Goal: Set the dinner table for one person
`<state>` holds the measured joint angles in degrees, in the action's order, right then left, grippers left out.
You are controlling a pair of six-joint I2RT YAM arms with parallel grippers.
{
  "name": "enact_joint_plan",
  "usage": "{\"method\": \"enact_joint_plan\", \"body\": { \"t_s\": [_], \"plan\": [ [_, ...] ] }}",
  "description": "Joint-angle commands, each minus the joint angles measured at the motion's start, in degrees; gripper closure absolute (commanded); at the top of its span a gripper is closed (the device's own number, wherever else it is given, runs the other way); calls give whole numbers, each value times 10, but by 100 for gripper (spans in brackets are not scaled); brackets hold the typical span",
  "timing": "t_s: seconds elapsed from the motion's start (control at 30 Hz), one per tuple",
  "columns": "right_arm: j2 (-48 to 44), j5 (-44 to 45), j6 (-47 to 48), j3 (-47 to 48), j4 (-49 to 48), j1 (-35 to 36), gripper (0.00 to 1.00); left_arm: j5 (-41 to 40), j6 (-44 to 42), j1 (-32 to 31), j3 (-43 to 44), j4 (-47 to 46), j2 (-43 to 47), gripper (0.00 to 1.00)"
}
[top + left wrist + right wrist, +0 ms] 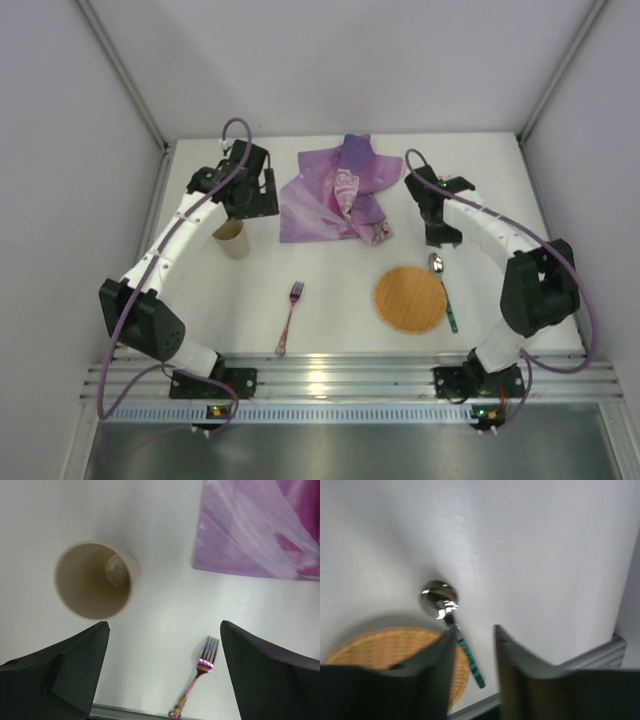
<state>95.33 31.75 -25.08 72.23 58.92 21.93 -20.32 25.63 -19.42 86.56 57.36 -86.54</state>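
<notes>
White matte dinner table (340,290), flat, w/ ribbed alu rail (350,378)

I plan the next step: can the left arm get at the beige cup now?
Probably yes. The left end effector hangs open near the beige cup, which stands apart from the purple cloth and the fork; nothing blocks it.

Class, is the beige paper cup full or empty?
Empty: the left wrist view looks into the beige paper cup, showing its bare bottom.

Dinner table (340,280): flat white matte rectangle, ribbed aluminium rail (350,375) at near edge.
</notes>
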Motion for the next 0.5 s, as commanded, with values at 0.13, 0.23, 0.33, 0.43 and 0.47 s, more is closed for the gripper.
{"method": "enact_joint_plan", "body": {
  "t_s": [0.13,0.23,0.33,0.43,0.47],
  "plan": [
    [-37,-277,44,161,-82,50,0,138,63,-41,-24,-114,-75,2],
    [19,-315,28,193,-115,39,0,164,74,-39,-9,-135,-128,2],
    [91,-377,19,226,-132,10,1,200,86,-39,22,-139,-184,2],
    [150,-423,17,249,-163,-7,3,215,85,-40,43,-144,-222,3],
    [171,-426,18,254,-167,-9,3,208,80,-39,47,-144,-229,3]
  ]
}}
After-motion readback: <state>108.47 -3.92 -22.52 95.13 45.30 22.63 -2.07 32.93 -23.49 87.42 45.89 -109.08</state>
